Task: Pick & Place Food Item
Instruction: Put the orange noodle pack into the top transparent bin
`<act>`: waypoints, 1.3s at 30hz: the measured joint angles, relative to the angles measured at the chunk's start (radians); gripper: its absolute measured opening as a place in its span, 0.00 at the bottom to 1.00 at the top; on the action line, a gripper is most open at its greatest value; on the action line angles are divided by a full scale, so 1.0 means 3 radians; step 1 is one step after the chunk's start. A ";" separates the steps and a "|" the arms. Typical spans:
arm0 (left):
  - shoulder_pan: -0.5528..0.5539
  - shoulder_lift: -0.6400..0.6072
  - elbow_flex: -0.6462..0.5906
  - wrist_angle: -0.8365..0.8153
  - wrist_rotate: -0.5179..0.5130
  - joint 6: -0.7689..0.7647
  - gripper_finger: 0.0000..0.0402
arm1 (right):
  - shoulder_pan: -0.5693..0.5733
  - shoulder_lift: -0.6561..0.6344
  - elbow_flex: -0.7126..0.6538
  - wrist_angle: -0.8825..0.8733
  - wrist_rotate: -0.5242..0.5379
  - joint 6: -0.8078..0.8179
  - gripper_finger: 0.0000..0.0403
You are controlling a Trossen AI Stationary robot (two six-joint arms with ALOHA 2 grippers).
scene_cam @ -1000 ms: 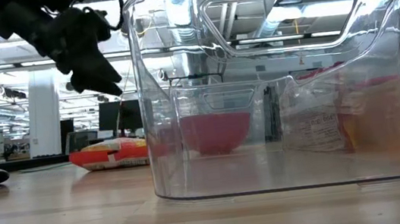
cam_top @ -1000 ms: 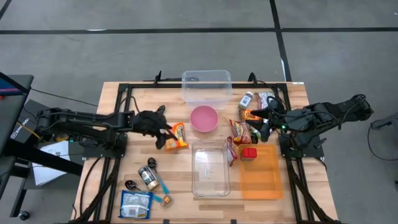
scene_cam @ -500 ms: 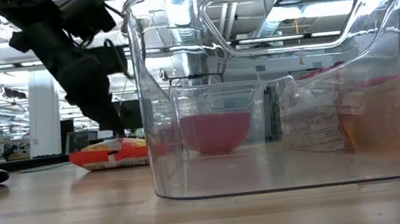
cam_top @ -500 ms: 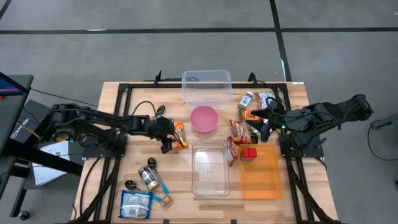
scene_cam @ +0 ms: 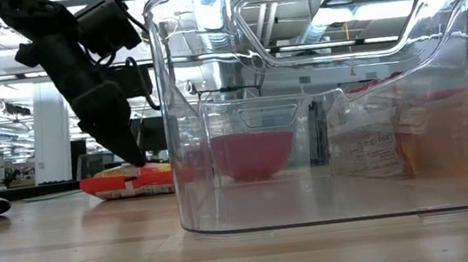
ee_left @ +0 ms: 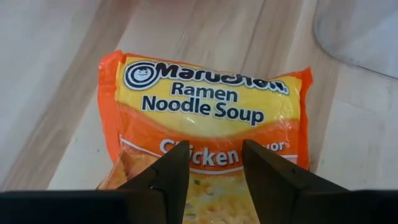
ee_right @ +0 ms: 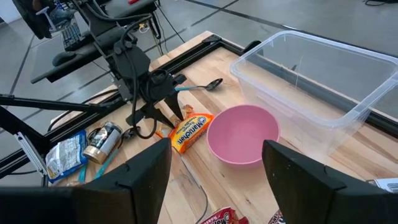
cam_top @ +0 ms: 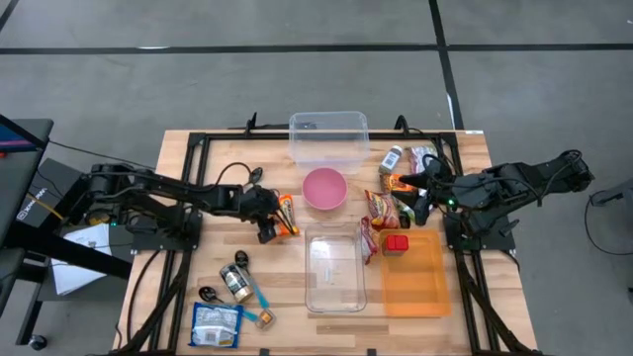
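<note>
An orange and yellow ramen noodle packet (ee_left: 211, 106) lies flat on the wooden table (cam_top: 178, 178), left of a pink bowl (cam_top: 324, 188). My left gripper (ee_left: 214, 155) slants down onto the packet (cam_top: 288, 212), its fingers a little apart, with the packet's printed face showing between them. In the low view the left gripper (scene_cam: 137, 161) reaches the top of the packet (scene_cam: 124, 181). My right gripper (ee_right: 216, 149) waits open above the food packets (cam_top: 381, 208) at the table's right side, holding nothing. My left gripper has both fingertips (ee_left: 177, 165) on the packet's upper face (ee_left: 214, 134), near its end toward the table's left. It comes slanting down from the left. The gap between the fingers is narrower than the packet. The packet lies flat on the table.
A clear bin (cam_top: 328, 136) stands at the far edge and a clear container (cam_top: 334, 269) at the middle front. An orange tray (cam_top: 413, 287) holds a red item (cam_top: 397, 242). A can (cam_top: 235, 280), spoons (cam_top: 210, 294) and a blue packet (cam_top: 216, 323) lie front left.
My left gripper has come down from above the table onto the ramen packet, hardly moving to the side and tipping more steeply downward. The packet has stayed in place.
</note>
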 joint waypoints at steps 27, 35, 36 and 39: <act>0.0007 0.0202 -0.0007 0.0177 0.0029 -0.0010 0.27 | 0.0001 0.0001 0.0001 -0.0021 -0.0001 0.0031 0.61; 0.0007 0.0144 -0.0010 0.0145 0.0027 -0.0092 0.04 | 0.0001 0.0001 0.0001 -0.0055 -0.0005 0.0036 0.61; 0.0007 0.0144 -0.0010 0.0146 0.0027 -0.0147 0.02 | 0.0001 0.0001 0.0001 -0.0055 -0.0005 0.0028 0.61; 0.0007 0.0144 -0.0010 0.0147 0.0027 -0.0179 0.02 | 0.0001 0.0001 0.0001 -0.0055 -0.0004 0.0007 0.61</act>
